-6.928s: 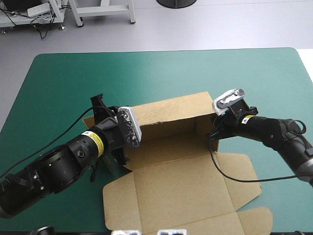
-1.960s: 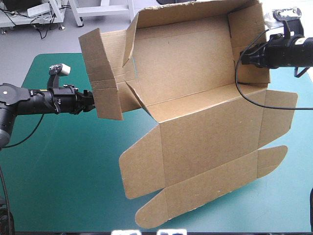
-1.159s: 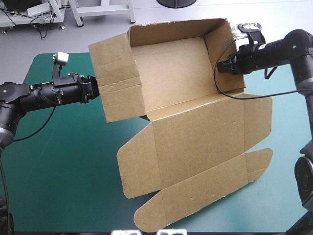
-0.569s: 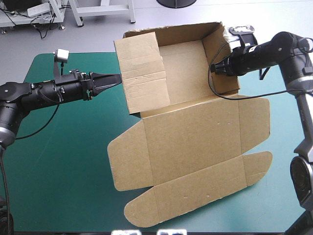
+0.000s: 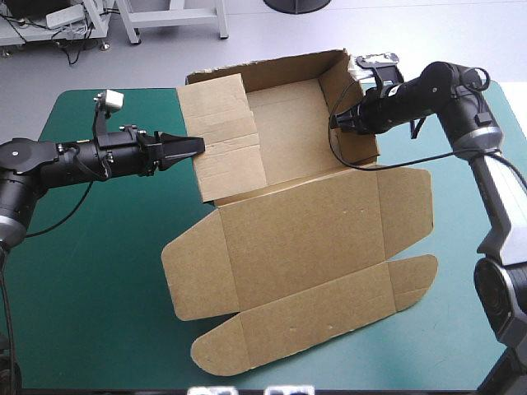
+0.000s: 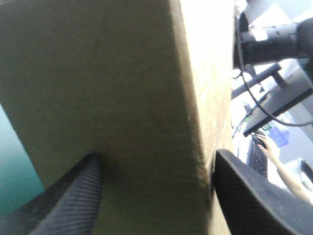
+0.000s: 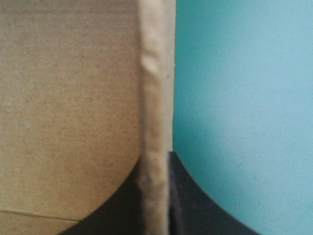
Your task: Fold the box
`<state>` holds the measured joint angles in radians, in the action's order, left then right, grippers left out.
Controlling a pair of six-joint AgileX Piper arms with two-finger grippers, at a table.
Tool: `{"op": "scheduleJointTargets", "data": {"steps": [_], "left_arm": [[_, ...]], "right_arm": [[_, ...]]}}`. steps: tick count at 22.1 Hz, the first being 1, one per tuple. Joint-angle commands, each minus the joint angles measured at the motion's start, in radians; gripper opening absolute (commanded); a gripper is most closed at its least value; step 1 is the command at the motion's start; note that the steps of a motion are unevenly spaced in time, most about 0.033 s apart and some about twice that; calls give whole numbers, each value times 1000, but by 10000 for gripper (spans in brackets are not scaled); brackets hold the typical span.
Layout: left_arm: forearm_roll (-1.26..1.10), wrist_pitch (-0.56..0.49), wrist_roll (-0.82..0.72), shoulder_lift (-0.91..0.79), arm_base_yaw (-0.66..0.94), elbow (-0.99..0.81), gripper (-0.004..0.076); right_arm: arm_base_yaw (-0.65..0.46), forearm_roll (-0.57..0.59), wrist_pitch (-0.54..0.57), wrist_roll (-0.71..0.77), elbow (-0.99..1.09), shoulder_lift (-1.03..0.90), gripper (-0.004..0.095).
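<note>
Box (image 5: 284, 123) sits mid-worktop (image 5: 90, 271). Its walls are raised toward the far edge and the lid (image 5: 305, 247) lies flat toward the near edge.

Left tool (image 5: 196, 147) is open, with fingers (image 6: 63, 200) wide apart astride the left wall (image 5: 226, 140); one finger touches the board.

Right tool (image 5: 336, 122) is all but closed, pinching the rim of the right wall (image 5: 358, 144).

Cannot tell whether the tray clears the worktop.

high view overhead; wrist views hug box (image 6: 122, 98).

Teal-green table (image 5: 82, 288), brown box (image 5: 305, 247) over its middle, lid spread flat
</note>
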<state>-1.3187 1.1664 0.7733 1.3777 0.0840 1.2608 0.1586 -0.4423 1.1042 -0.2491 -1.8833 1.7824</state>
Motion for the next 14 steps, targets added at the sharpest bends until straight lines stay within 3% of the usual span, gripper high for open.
{"op": "scheduleJointTargets", "data": {"steps": [1, 5, 8, 11, 14], "left_arm": [[6, -127, -32, -50, -45, 28, 473], [202, -349, -150, -56, -170, 29, 473], [430, -521, -349, -50, -279, 29, 473], [581, -605, -490, -50, -347, 29, 468], [723, -599, -619, -38, -370, 29, 452]], "right_arm": [[1, -56, -53, 30, -29, -52, -17], [18, -53, -62, 57, -29, -52, -16], [81, -2, -98, 113, -29, -52, -16], [149, 115, -88, 171, -29, -43, -17], [195, 194, -48, 198, -29, -25, -16]]}}
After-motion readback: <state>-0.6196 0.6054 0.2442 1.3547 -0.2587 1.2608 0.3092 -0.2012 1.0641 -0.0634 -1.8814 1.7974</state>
